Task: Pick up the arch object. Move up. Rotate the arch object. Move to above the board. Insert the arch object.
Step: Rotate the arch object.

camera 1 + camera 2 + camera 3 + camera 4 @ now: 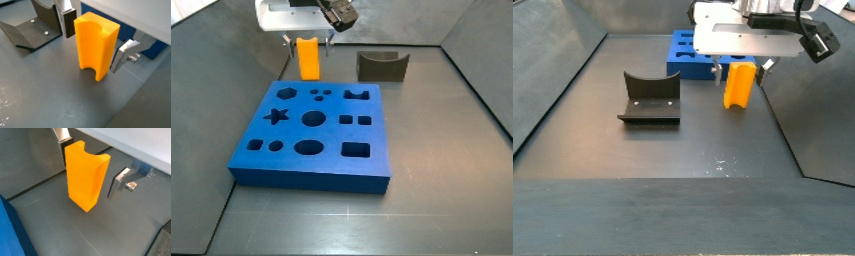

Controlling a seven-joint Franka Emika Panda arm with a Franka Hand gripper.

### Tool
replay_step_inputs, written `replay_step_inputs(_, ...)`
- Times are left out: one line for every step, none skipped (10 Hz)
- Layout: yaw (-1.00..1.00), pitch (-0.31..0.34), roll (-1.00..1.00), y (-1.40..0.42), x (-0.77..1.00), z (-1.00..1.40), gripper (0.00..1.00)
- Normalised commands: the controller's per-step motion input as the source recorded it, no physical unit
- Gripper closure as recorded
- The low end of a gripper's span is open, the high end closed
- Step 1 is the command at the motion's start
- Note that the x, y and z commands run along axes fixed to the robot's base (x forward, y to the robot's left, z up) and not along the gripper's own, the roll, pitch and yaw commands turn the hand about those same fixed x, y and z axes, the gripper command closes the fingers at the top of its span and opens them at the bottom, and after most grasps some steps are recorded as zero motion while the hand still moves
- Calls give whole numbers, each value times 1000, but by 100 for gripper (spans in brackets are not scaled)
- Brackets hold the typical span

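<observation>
The gripper straddles the upright arch object on the grey surface, fingers apart, beyond the blue board and near the fixture.

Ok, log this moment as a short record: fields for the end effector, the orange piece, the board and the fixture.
end effector: low behind the board, fingers either side of the orange block, open, a gap showing at each pad
arch object: bright orange-yellow upright block, standing on the grey floor, not lifted
board: thick blue square slab with shaped cut-outs, apart from the block
fixture: dark U-shaped bracket, nothing on it
</observation>
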Motion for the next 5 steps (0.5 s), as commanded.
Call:
replay_step_inputs(0, 8, 0, 0, -7, 1000, 0)
replay_step_inputs(-2, 25, 5, 4, -20, 1000, 0)
replay_step_inputs(-6, 44, 15, 9, -20, 1000, 0)
replay_step_inputs(-10, 55, 24, 12, -20, 891, 0)
replay_step_inputs(-14, 55, 37, 13, -20, 727, 0)
